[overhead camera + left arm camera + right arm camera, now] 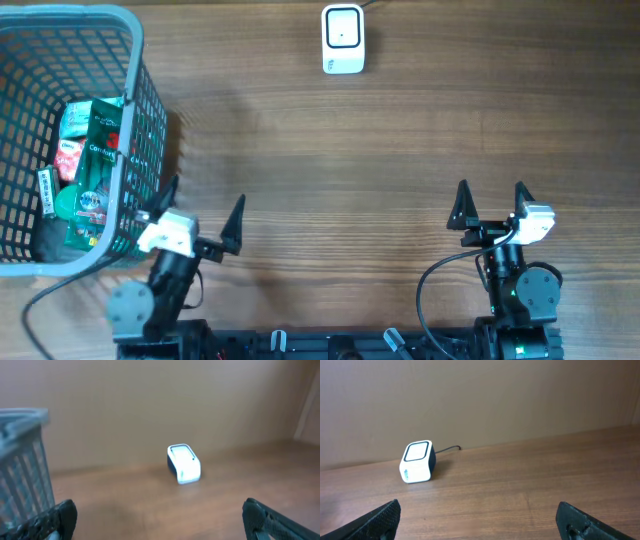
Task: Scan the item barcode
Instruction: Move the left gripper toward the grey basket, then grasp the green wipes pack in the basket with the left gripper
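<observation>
Well, I see the table (400, 150) as mostly bare wood between both arms and the far edge. At its left edge sits the mesh basket (135, 60), with the packaged items (95, 150) piled inside. My left fingers (236, 218) are spread wide just beside its wall, holding nothing. The right fingers (462, 208) are likewise wide, well apart from everything. The barcode scanner (342, 38) stands at the far edge, centre.

Grey mesh basket (150, 120), wht scanner (343, 38), brown wood-grain tbl (400, 150).
</observation>
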`<action>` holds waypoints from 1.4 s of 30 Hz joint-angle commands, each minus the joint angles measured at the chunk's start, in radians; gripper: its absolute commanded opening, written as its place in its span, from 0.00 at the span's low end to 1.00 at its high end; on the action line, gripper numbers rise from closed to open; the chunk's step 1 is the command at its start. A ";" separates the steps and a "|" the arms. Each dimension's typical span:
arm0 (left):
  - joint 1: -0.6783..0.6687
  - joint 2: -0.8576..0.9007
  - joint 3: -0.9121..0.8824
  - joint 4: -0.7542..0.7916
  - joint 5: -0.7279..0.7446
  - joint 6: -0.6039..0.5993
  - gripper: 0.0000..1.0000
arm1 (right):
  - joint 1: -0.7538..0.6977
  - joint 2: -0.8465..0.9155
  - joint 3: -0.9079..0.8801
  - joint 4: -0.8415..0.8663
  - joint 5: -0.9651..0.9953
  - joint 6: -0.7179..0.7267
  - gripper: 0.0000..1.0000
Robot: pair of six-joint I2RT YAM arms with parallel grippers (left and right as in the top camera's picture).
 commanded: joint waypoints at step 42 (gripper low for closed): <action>0.571 1.797 1.621 -1.308 -0.480 -0.986 1.00 | 0.006 -0.003 -0.001 0.004 -0.012 -0.013 1.00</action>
